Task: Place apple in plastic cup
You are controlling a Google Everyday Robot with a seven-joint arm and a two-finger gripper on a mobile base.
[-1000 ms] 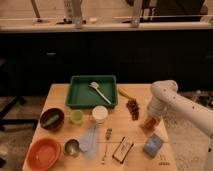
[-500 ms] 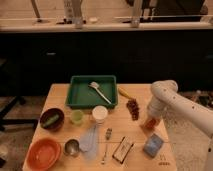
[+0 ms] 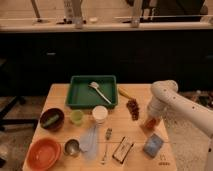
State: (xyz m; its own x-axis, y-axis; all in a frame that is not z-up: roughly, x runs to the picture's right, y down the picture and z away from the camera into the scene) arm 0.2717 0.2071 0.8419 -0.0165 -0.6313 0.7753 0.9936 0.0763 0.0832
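- Dark cabinets fill the background; in front of them stands the wooden counter [image 3: 56, 97] that carries everything I am working with.
- My white arm [image 3: 170, 97] reaches in from the right and bends down to the counter's right side, in the same place as a second ago.
- Nearest the cabinets, the green tray [image 3: 75, 81] holds only a pale spoon [image 3: 99, 90].
- At the front left, the orange bowl [image 3: 43, 153] looks empty to me.
- Behind it, the dark bowl [image 3: 51, 120] has something green lying in it.
- Around the middle, the white cup [image 3: 100, 114] stands just beside the plastic cup [image 3: 76, 117]; I see nothing in either.
- In front of those two, the metal cup [image 3: 72, 147] is too dim inside to read.
- Down at the arm's end, the claw [image 3: 151, 118] has just drawn together, and I judge it fully shut at the apple [image 3: 150, 123].
- That apple sits low at the counter near the grapes [image 3: 133, 108], well apart from the plastic cup, so the grasp, lift and carry remain.
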